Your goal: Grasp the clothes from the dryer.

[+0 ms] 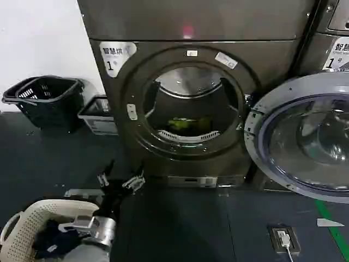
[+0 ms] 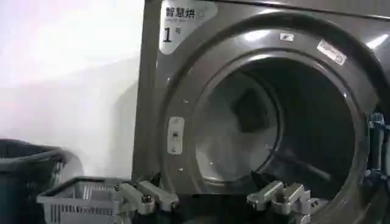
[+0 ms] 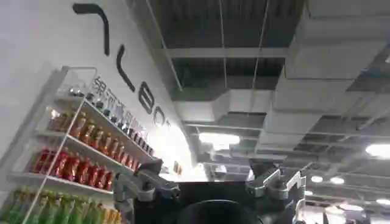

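Ahead of the open left pincer (image 1: 120, 180), the clothes (image 1: 190, 125) lie deep in the dryer (image 1: 163, 82); its porthole rim could be struck.

Head camera: set high, facing forward and down at the dryer (image 1: 191, 98) and dark floor (image 1: 180, 224). Left wrist camera: low, close before the round opening (image 2: 274, 122) — shared with the head view. Right wrist camera: tilted upward — toward ceiling (image 3: 256, 55) and drink shelves (image 3: 79, 158).
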{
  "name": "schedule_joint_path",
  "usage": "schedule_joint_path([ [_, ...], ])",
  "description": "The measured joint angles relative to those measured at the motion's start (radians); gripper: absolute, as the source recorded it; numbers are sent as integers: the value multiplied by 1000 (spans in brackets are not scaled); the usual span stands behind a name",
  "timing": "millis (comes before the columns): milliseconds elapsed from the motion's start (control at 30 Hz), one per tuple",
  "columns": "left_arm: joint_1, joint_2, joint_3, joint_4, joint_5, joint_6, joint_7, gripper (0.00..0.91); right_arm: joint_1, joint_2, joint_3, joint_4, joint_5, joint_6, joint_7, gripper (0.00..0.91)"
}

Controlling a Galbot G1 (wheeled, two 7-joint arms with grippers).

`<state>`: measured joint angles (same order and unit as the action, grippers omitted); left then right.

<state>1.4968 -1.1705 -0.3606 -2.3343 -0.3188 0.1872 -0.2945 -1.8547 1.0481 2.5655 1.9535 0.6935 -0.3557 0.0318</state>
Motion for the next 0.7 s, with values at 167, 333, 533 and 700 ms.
schedule_joint_path([
  [167,1,2,-3,-3,1,1,0,907,-4,0,3,-5,6,26,-4,907],
  [333,4,5,3,-1,5,3,0,907,-2,0,-3,-4,8,38,-8,907],
  [533,-3,-2,3,6,5,5,0,907,3,-1,-4,-8,8,47,-12,907],
  [700,-5,-2,3,10,6,6,1,907,3,-1,-2,-11,8,52,-15,907],
])
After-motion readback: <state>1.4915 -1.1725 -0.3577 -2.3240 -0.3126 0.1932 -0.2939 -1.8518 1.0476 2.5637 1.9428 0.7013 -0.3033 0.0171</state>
